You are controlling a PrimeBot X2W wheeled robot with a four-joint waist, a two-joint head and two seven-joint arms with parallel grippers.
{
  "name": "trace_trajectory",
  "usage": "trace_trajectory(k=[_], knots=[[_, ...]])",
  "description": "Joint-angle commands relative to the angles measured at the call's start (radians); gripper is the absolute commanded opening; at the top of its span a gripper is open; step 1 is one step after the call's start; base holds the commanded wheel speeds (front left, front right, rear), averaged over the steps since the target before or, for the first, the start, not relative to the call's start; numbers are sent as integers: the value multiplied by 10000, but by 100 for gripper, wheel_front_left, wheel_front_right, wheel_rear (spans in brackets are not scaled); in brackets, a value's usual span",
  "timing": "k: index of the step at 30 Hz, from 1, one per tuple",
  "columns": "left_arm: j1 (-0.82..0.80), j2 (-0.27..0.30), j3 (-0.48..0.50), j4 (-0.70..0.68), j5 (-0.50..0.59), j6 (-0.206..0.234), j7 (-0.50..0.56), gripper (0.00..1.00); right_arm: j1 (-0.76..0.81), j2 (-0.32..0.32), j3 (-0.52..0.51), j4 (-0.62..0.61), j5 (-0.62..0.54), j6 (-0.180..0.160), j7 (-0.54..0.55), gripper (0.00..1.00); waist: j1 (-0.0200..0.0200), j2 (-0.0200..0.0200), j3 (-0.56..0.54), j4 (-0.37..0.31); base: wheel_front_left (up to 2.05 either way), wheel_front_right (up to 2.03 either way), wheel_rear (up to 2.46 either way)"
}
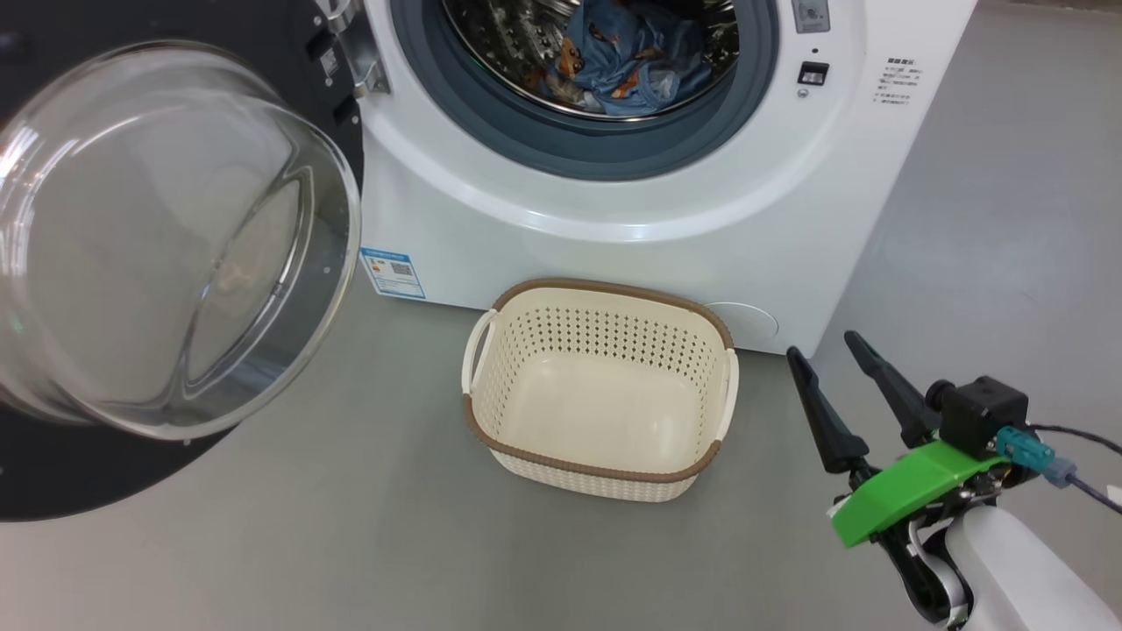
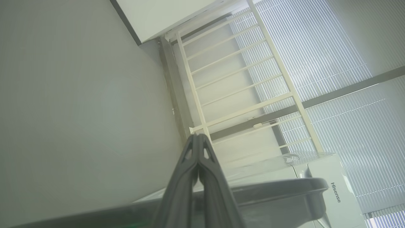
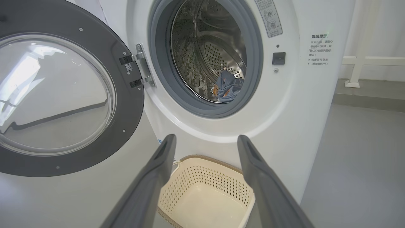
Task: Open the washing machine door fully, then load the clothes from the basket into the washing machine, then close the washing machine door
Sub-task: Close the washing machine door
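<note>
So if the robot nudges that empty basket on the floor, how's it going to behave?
Probably light: the basket is empty, thin perforated plastic. It would likely slide rather than tip, being wide, low and flat-bottomed on the smooth grey floor. The walls look stiff enough to hold shape.

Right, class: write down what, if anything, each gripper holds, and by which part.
Nothing is held. The right gripper is open and empty; the left gripper is shut on nothing. The light-blue printed clothes lie in the perforated steel drum.

left gripper [image 2: 197, 136] pressed together, facing white railing [image 2: 279, 63].
</note>
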Motion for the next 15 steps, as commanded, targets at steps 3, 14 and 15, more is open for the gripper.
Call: trace_trajectory(k=[3,14,15], knots=[[-454,907,2,182,-39,-123,284,0,-408,-79,125,-284,-14,56,-5,100,0,0,80,-149,0,0,0],[-370,1160,-795,692,66,-151,2369,0,-290,-11,-80,-263,-74,56,-14,100,0,0,-57,-186,0,0,0],[-318,1198,-961,658,147,-152,2639,0,-254,13,-109,-252,-66,56,-21,100,0,0,-105,-159,0,0,0]])
